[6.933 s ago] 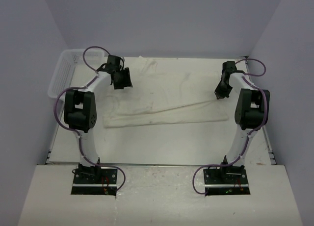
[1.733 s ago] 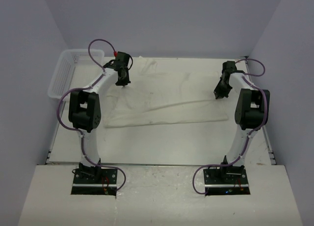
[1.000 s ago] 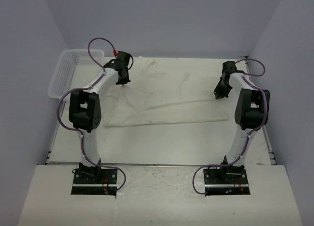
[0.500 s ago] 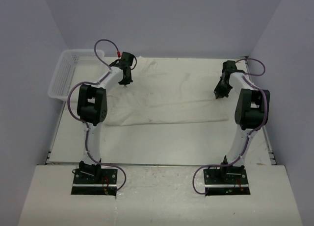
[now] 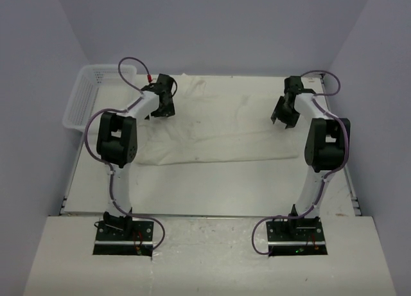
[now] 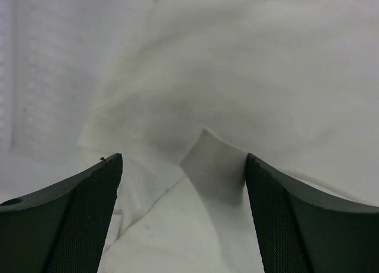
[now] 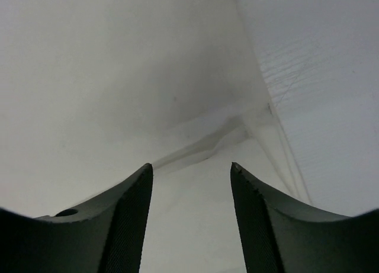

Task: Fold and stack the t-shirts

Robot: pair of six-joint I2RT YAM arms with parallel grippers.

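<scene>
The left gripper [image 5: 161, 110] and right gripper [image 5: 280, 117] are opening, gripping nothing, above the far corners of the t-shirt [image 5: 225, 132] (probably so the cloth can settle flat).

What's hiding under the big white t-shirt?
The t-shirt lies spread flat on the pale table, and the table shows all around its edges. The cloth covers everything beneath it, so I cannot tell whether anything else is hiding there.

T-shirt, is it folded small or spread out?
Spread out: the t-shirt lies wide and wrinkly across most of the table.
</scene>
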